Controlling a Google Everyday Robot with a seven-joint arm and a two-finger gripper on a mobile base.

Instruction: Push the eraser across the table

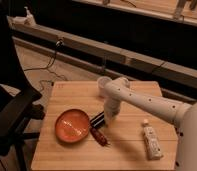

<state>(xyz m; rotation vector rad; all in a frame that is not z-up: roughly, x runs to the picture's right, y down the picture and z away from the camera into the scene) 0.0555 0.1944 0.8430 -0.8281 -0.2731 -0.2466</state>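
Observation:
The eraser (97, 119), a small black oblong block, lies on the light wooden table (132, 155) against the right edge of the orange plate (72, 125). My gripper (110, 116) points down at the end of the white arm (142, 100). It is at the eraser's right end, touching it or nearly so. The gripper's tip is hard to make out against the arm.
A dark red-brown oval thing (99, 136) lies just in front of the eraser. A white cup (104, 85) stands behind the arm. A pale bottle (152, 141) lies at the right. A black chair (12, 112) stands left of the table.

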